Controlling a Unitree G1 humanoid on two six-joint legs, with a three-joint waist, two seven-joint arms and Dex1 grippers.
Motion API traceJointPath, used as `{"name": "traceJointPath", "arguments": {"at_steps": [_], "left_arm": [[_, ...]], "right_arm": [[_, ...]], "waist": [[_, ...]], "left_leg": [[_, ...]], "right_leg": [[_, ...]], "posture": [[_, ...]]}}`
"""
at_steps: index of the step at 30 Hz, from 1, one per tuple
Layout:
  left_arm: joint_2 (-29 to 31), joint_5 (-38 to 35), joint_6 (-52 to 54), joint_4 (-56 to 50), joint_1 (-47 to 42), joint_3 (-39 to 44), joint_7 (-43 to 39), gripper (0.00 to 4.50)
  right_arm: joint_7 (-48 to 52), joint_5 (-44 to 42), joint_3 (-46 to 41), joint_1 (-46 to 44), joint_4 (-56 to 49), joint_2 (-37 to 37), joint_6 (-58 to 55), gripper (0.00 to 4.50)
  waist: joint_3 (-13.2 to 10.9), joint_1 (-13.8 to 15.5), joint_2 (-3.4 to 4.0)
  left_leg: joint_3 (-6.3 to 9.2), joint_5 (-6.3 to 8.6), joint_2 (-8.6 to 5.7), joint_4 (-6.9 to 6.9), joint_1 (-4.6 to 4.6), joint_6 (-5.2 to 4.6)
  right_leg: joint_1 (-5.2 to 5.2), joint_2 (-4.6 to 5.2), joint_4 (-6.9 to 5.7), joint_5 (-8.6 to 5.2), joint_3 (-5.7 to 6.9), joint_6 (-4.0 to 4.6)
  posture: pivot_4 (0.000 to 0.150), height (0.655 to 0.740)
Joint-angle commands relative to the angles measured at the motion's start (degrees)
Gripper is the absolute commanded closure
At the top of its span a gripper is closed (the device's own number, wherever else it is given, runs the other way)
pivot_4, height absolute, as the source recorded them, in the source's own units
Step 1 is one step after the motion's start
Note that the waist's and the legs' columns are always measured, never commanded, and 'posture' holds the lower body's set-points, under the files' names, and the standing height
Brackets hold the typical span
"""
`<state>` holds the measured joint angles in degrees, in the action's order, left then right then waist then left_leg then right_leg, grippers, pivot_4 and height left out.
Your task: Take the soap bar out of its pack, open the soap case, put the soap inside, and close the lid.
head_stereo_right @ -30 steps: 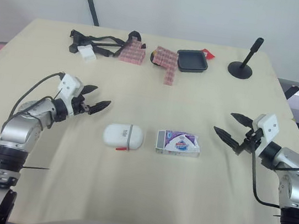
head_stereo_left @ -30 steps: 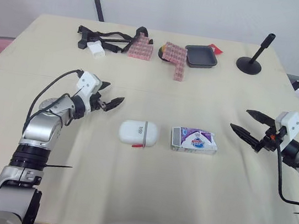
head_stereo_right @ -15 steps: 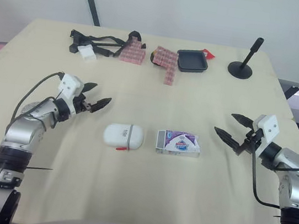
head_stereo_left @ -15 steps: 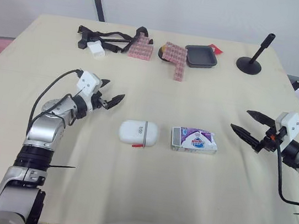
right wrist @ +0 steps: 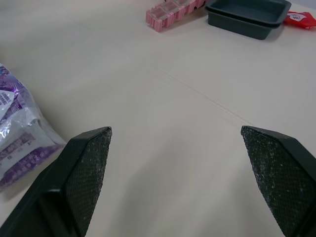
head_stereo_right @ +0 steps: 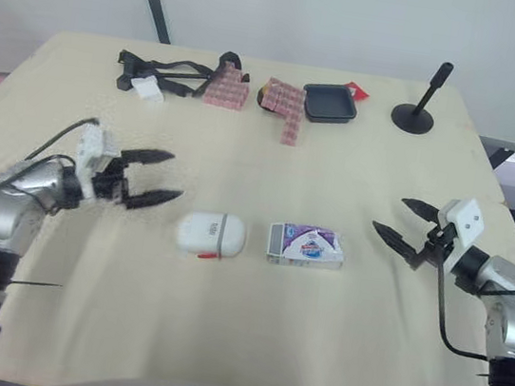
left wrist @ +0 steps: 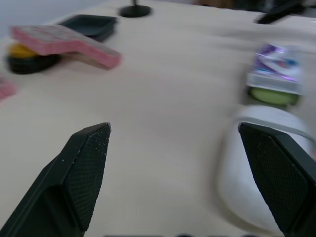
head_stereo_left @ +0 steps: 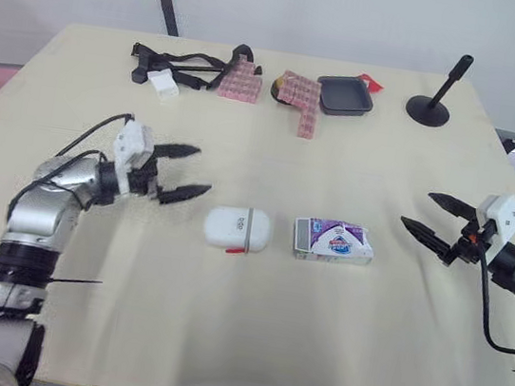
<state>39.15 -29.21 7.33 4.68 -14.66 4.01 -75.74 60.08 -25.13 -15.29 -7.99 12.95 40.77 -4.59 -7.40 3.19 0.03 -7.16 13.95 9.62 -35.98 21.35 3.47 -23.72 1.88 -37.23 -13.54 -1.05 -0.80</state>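
The white oval soap case (head_stereo_left: 238, 228) lies shut in the middle of the table, a red tab at its front edge. To its right lies the purple and white soap pack (head_stereo_left: 333, 240), its left end open. My left gripper (head_stereo_left: 184, 171) hovers open just left of the case, fingers pointing at it. My right gripper (head_stereo_left: 434, 221) hangs open to the right of the pack, well apart from it. In the left wrist view the case (left wrist: 264, 163) and the pack (left wrist: 276, 74) lie ahead. The right wrist view has the pack (right wrist: 22, 143) at its edge.
Along the far edge lie black straps with a white block (head_stereo_left: 165, 84), pink segmented boxes (head_stereo_left: 301, 101), a dark tray (head_stereo_left: 345, 96) and a black stand (head_stereo_left: 430, 109). The tan table (head_stereo_left: 239, 325) is bare in front of the case and pack.
My left gripper has swung so its fingers now point right toward the case, and its arm has pulled back to the left. The right gripper has hardly moved.
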Motion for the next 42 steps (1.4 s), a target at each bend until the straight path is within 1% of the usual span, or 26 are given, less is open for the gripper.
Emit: {"name": "traceJointPath", "arguments": {"at_steps": [1,7,10,13,16,20,25,28,33,42], "left_arm": [[1.69,-3.4,-0.6,-5.76,3.64,2.0,-4.45,0.08],[-0.24,-5.54,-2.44,-13.23,9.22,4.91,-1.56,0.08],[-2.02,-4.84,-4.7,-17.83,14.76,4.92,0.01,0.08],[-3.82,-3.25,-4.95,-19.65,18.59,3.6,2.68,0.08],[-5.5,-1.61,-5.0,-19.66,19.33,2.69,5.94,0.08],[-6.53,-0.77,-5.83,-19.49,19.11,1.69,7.26,0.08],[-6.02,-1.07,-6.04,-20.45,19.79,1.35,6.52,0.08],[-5.58,-1.08,-6.31,-20.64,20.36,1.51,6.01,0.08],[-5.42,0.27,-9.44,-20.78,21.0,0.01,3.8,0.08],[-5.05,-0.21,-9.12,-20.46,20.7,-0.69,4.45,0.08]], "right_arm": [[1.23,0.11,-1.16,-0.47,-0.2,1.36,1.55,0.0],[3.33,0.32,-1.07,1.72,-2.49,2.78,1.17,0.0],[4.33,0.2,-1.44,2.37,-3.15,3.98,1.0,0.0],[5.93,0.09,-1.21,2.49,-3.64,5.44,0.78,0.0],[8.47,0.05,-0.31,2.58,-4.93,7.1,0.5,0.0],[13.6,0.35,2.03,2.0,-7.04,10.5,-0.39,0.0],[20.69,1.22,6.8,-1.57,-9.73,16.31,-3.52,0.0],[23.19,1.4,9.54,-4.57,-11.08,18.0,-5.28,0.0],[24.91,3.18,15.63,-11.26,-13.39,17.67,-8.39,0.0],[23.18,5.2,20.65,-14.16,-13.84,13.69,-10.1,0.0]], "waist": [[0.0,0.18,0.01],[0.01,1.27,0.02],[0.03,1.07,0.05],[0.03,1.03,0.05],[0.04,1.17,0.06],[0.04,1.08,0.06],[0.05,0.66,0.07],[0.05,0.56,0.07],[0.06,0.48,0.09],[0.07,0.9,0.08]], "left_leg": [[0.0,0.0,0.0,0.0,0.0,-0.01],[0.01,0.0,0.05,-0.24,0.03,-0.05],[-0.06,0.04,0.05,-0.27,0.12,-0.1],[-0.08,0.05,0.11,-0.26,0.14,-0.12],[-0.08,0.03,0.14,-0.27,0.08,-0.13],[-0.08,0.01,0.14,-0.31,0.07,-0.17],[-0.08,0.01,0.15,-0.3,0.08,-0.18],[-0.07,0.0,0.17,-0.31,0.05,-0.19],[-0.07,-0.01,0.19,-0.37,0.02,-0.22],[-0.07,-0.02,0.19,-0.45,0.05,-0.23]], "right_leg": [[0.0,0.0,-0.01,-0.02,0.0,0.03],[-0.03,0.02,-0.13,-0.05,0.05,0.1],[-0.04,0.05,-0.08,-0.05,0.03,0.1],[-0.04,0.01,-0.06,-0.05,0.05,0.1],[-0.03,0.0,-0.1,-0.05,0.06,0.1],[-0.02,0.01,-0.11,-0.05,0.06,0.13],[-0.04,0.0,-0.11,-0.06,0.06,0.13],[-0.03,-0.02,-0.13,-0.06,0.07,0.14],[-0.16,-0.02,-0.18,-0.06,0.07,0.14],[-0.29,-0.01,-0.26,-0.05,0.1,0.15]], "posture": [[0.15,0.74],[0.15,0.74],[0.15,0.74],[0.15,0.74],[0.15,0.74],[0.15,0.74],[0.15,0.74],[0.15,0.74],[0.15,0.74],[0.15,0.74]]}}
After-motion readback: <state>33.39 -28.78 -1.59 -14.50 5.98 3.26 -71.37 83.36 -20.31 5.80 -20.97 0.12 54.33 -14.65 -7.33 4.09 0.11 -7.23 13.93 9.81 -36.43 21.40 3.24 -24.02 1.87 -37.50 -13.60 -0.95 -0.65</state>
